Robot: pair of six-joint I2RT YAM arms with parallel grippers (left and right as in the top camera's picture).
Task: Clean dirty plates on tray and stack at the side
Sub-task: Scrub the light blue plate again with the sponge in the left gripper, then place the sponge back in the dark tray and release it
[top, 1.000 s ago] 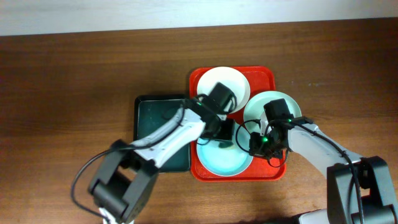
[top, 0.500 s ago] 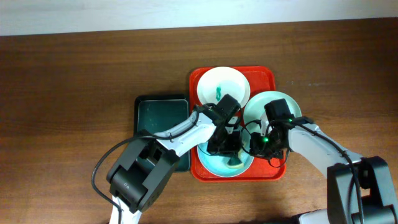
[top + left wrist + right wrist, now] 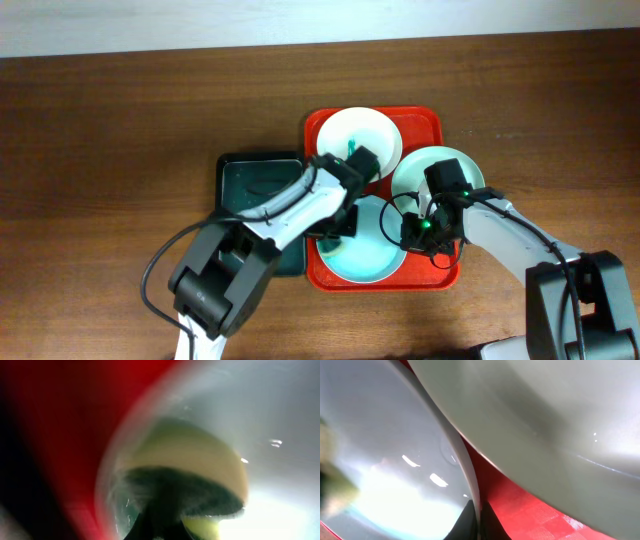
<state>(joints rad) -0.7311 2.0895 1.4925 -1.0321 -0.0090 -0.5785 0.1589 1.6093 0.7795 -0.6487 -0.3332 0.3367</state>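
My left gripper (image 3: 338, 218) pinches a sponge (image 3: 190, 460) against the pale blue plate (image 3: 372, 256) at the front of the red tray (image 3: 428, 122). My right gripper (image 3: 412, 233) is clamped on that plate's rim.

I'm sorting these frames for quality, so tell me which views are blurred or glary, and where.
Overhead: sharp and evenly lit, no strong glare on the red tray. Left wrist: badly out of focus, the sponge a yellow-and-dark blob, small glare specks on the pale blue plate. Right wrist: soft close-up, bright glare streaks on that plate.
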